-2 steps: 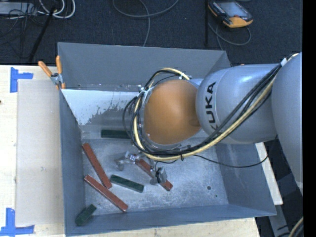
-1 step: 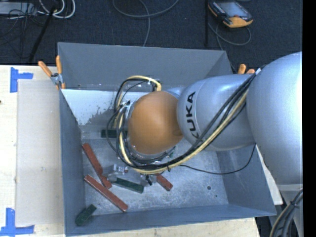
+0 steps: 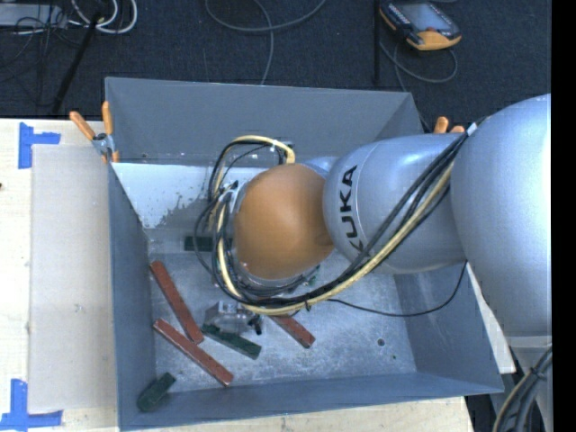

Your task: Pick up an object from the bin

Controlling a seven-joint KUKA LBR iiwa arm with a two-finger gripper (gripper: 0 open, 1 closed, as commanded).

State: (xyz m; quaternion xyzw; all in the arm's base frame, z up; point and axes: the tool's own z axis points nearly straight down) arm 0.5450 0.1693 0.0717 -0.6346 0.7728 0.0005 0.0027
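My gripper (image 3: 231,317) hangs low under the arm's orange cover, near the middle of the bin floor. Right below it lies a dark green flat piece (image 3: 236,340), touching or nearly touching the gripper's tip. A brown stick (image 3: 292,329) pokes out from under the cover just to the right. To the left are two more brown sticks, one slanted (image 3: 175,301) and one lying lower towards the front (image 3: 192,352).
A small dark green block (image 3: 155,391) rests in the front left corner. Another dark piece (image 3: 196,241) sits by the back slope, left of the cover. The arm and its cables cover the bin's middle and right; the front right floor is bare.
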